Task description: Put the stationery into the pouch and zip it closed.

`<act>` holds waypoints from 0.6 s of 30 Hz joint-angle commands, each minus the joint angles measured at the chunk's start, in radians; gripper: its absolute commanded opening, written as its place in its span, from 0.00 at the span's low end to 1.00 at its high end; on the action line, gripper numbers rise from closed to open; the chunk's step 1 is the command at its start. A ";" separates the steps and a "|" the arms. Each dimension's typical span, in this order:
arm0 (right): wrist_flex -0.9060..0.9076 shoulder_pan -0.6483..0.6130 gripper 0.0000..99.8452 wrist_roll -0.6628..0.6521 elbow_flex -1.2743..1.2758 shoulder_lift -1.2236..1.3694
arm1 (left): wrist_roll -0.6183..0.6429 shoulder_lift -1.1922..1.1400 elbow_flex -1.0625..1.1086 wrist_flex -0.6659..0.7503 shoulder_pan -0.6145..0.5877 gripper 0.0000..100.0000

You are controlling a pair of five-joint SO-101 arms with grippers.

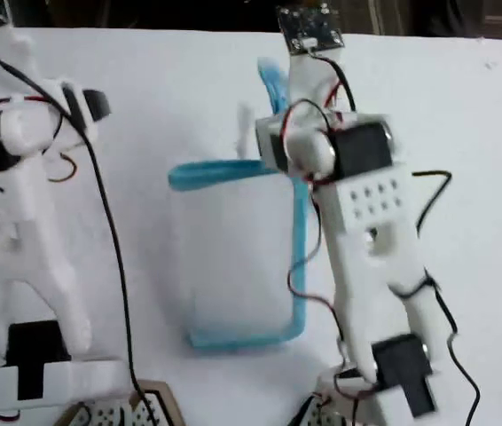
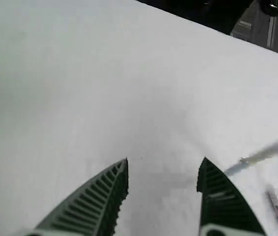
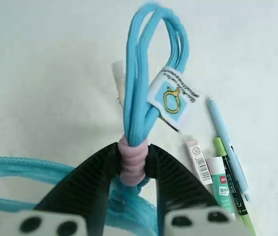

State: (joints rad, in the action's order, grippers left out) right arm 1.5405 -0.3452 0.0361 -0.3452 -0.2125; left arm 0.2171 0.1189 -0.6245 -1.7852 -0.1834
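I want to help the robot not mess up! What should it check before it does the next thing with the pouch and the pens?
1. Right gripper grips the pink zipper pull: ok.
2. Stationery inside the pouch: not ok, it lies on the table beside it.
3. Left gripper open, holding nothing: ok.
4. Mouth of the pouch open wide enough: cannot tell.

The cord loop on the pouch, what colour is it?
The cord loop is light blue; the right wrist view shows it best.
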 commanded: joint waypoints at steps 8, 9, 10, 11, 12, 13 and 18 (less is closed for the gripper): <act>0.094 -0.010 0.02 0.002 -0.006 -0.145 | -0.061 0.323 0.327 0.014 0.234 0.24; 0.094 -0.010 0.02 0.002 0.002 -0.145 | -0.061 0.349 0.356 0.015 0.223 0.24; 0.093 -0.010 0.02 0.000 0.018 -0.153 | -0.061 0.375 0.379 0.014 0.209 0.25; 0.091 -0.012 0.02 0.000 0.038 -0.154 | -0.061 0.400 0.400 0.014 0.199 0.26; 0.091 -0.012 0.02 0.000 0.061 -0.154 | -0.057 0.426 0.416 0.014 0.191 0.28; 0.090 -0.012 0.02 0.000 0.084 -0.154 | -0.057 0.449 0.430 0.014 0.191 0.28; 0.073 -0.012 0.02 0.002 0.167 -0.180 | -0.017 0.524 0.439 0.014 0.229 0.29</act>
State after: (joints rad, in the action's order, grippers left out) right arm 1.6218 -0.3437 0.0391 -0.2010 -0.3491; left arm 0.1665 0.5915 -0.1795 -1.7837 0.0269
